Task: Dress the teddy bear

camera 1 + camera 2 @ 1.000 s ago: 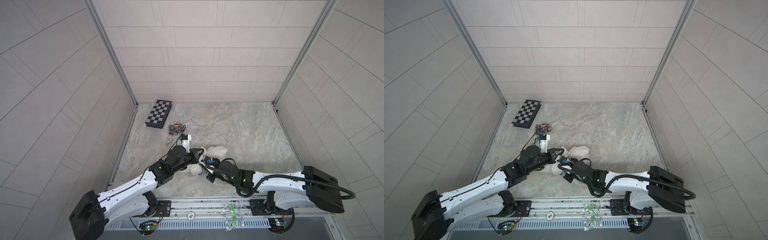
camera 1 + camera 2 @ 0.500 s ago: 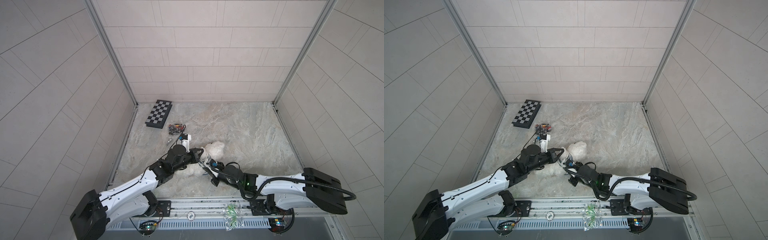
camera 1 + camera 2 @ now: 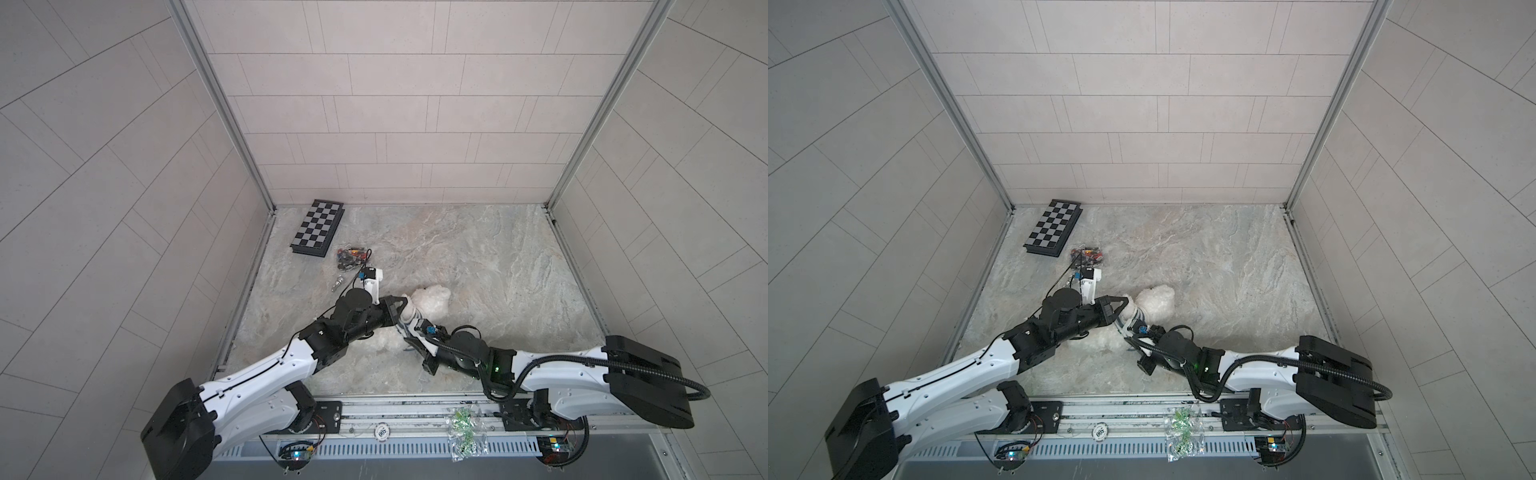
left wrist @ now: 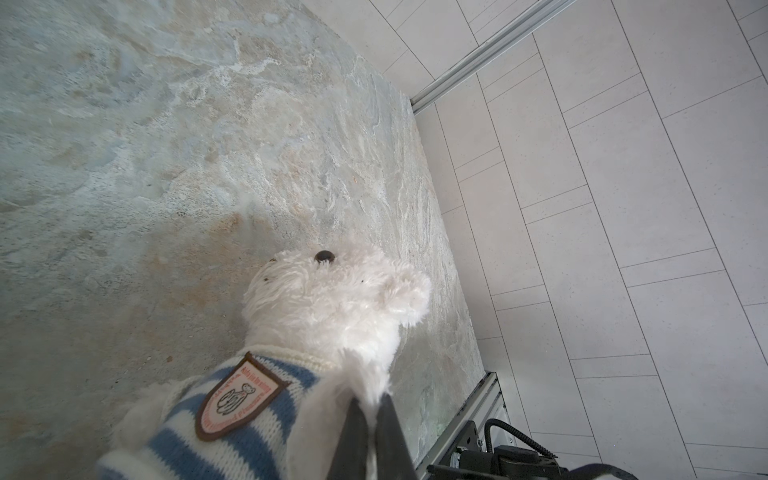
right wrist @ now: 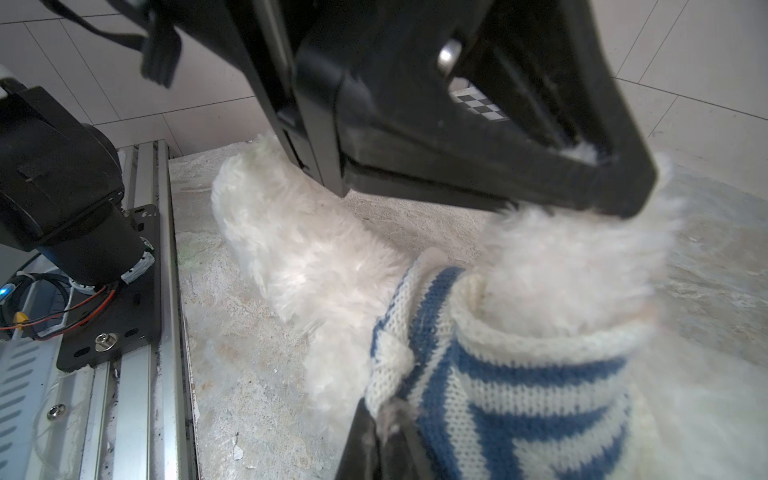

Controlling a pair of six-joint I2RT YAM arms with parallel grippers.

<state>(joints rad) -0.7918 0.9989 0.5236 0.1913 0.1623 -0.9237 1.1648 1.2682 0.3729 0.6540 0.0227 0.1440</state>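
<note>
Teddy bear (image 3: 434, 300): shaggy white plush with a round head; one glossy dark bead shows in the left wrist view. It sits left of centre on the mottled stone-look surface (image 3: 478, 257), towards the near rail, between both arms.

Striped shirt (image 5: 519, 395): chunky blue-and-white knit with a cream ribbed collar round the neck and a shield-shaped badge (image 4: 241, 401) edged in brown. One furry arm pokes out of a cuff.

Left claw (image 4: 371, 409): narrow, pinching the fur at that arm's tip. Right claw (image 5: 384, 417): narrow, nipping the shirt's knit edge.

Against a second ago: the head reads rounder and more lifted, where it was a flatter oval. The right wrist is a little nearer the rail.

Long axis runs diagonally, legs near the rail, head towards the far right.
</note>
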